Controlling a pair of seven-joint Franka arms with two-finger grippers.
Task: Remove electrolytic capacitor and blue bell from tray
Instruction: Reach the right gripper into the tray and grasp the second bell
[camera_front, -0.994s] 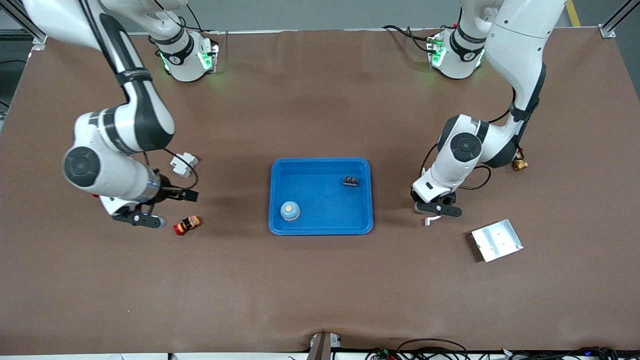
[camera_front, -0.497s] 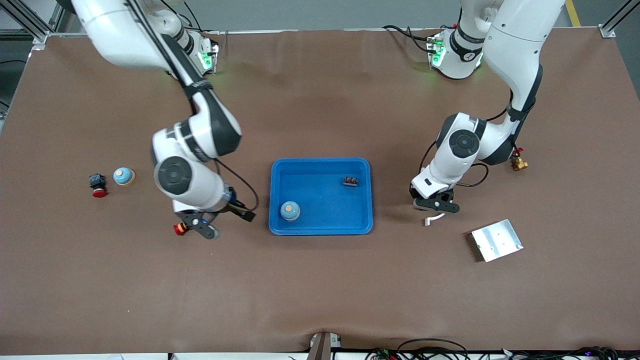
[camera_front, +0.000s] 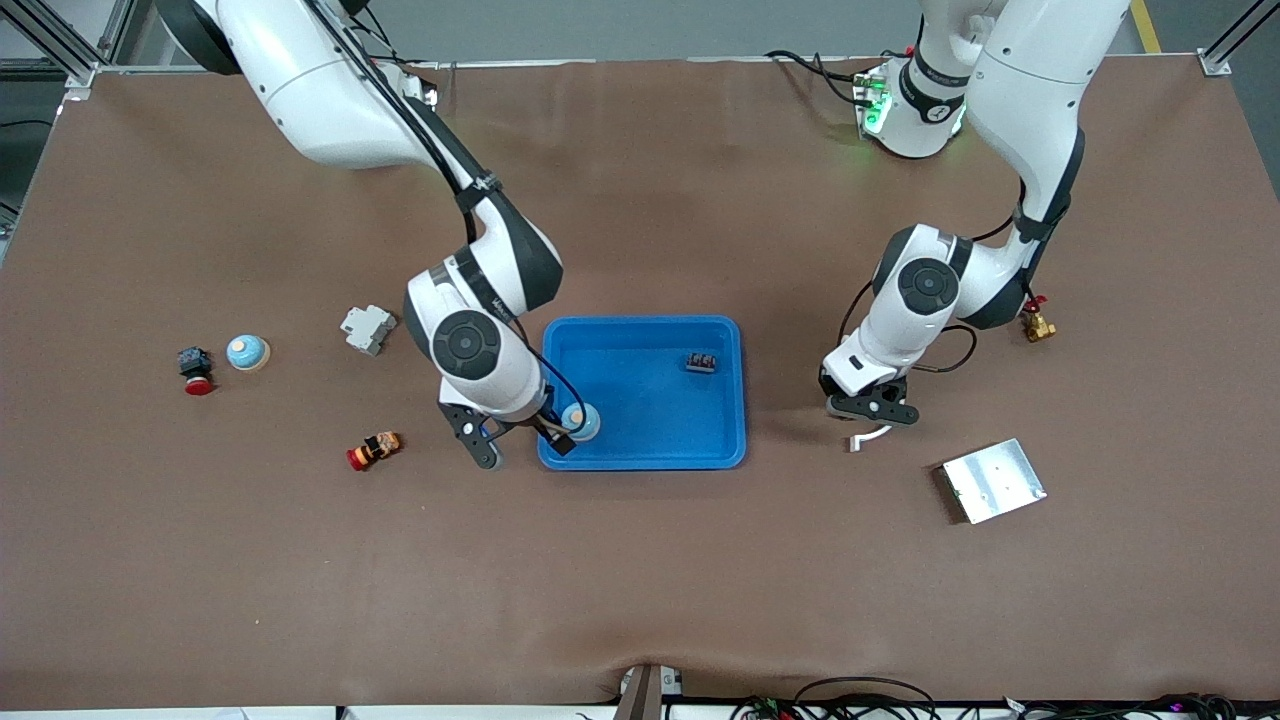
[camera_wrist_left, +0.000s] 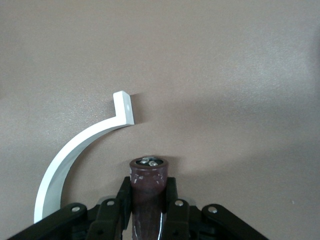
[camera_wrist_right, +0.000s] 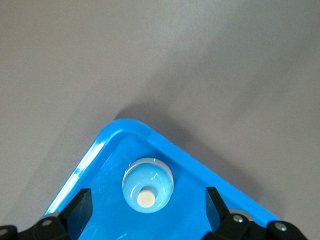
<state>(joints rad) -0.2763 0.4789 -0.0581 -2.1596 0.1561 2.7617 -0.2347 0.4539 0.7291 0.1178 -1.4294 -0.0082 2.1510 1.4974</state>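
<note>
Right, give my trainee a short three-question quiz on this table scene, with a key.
1. True or false: the left claw is shut on the brown capacitor.
2. Which corner of the blue tray holds the blue bell? A: nearer the front camera, toward the right arm's end. B: farther from it, toward the left arm's end.
3. Fill in: the right claw hangs ____ over the bell.

Key: 1 true. 2 A. 3 open.
</note>
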